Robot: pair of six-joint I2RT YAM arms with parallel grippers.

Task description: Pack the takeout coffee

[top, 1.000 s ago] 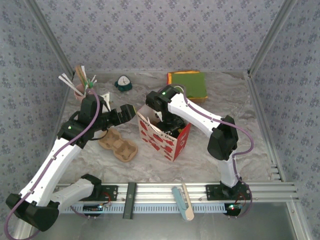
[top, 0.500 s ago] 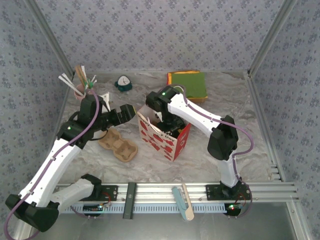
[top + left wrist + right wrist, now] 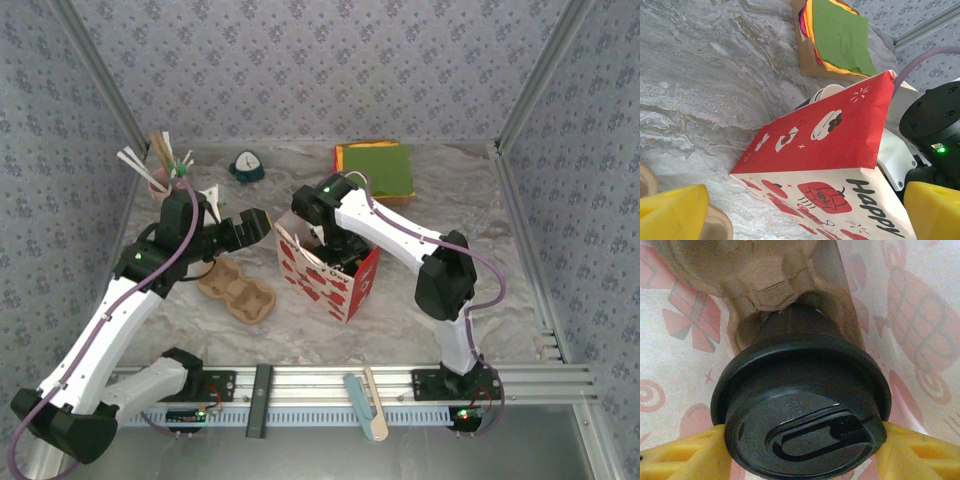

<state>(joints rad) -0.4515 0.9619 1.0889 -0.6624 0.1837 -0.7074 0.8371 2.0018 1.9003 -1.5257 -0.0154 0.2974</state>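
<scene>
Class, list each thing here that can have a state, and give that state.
Dark paper cup with black plastic lid: lidded, seated in a cardboard holder.
Right gripper: closed on that cup's lid.
Left gripper: open, empty.
Red-and-white paper bag: upright, top open.
Brown cardboard cup carrier on table: empty.

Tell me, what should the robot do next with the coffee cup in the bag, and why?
Probably open the right pincer and let go: the lidded cup already sits in a pocket of the cardboard carrier inside the bag.
</scene>
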